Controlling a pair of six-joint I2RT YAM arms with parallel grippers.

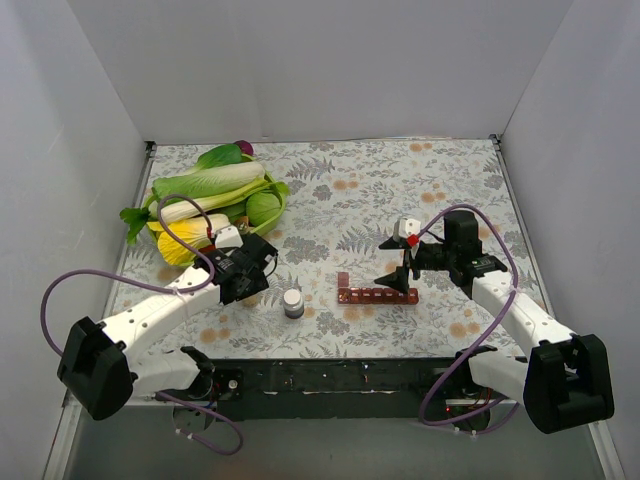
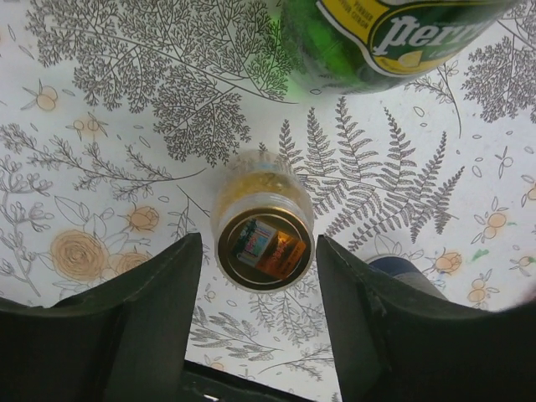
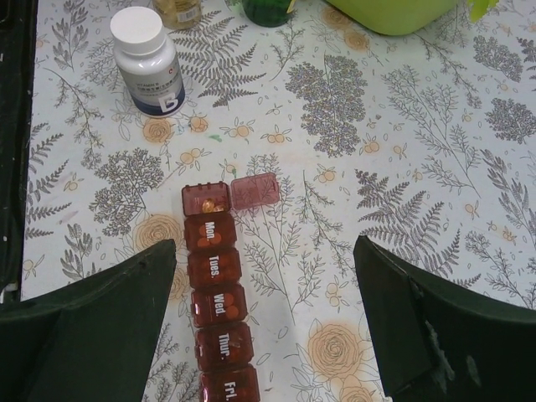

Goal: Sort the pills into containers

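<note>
The containers (image 3: pixel 216 289) are a dark red strip marked Mon. to Fri., also seen in the top view (image 1: pixel 378 295). Its end compartment is open, lid (image 3: pixel 254 191) flipped aside, with orange pills (image 3: pixel 208 203) inside. Orange pills also show through the shut lids. My right gripper (image 3: pixel 266 247) hovers over the strip, open wide and empty, with the strip near its left finger. My left gripper (image 2: pixel 258 237) is open around a small clear jar with a gold rim (image 2: pixel 264 251). A narrow gap shows at each finger. In the top view this gripper (image 1: pixel 245 275) hides the jar.
A grey bottle with a white cap (image 1: pixel 293 302) stands between the arms, also visible in the right wrist view (image 3: pixel 146 59). A green Perrier bottle (image 2: pixel 377 33) stands just beyond the jar. A green bowl of vegetables (image 1: pixel 215 200) sits at the back left.
</note>
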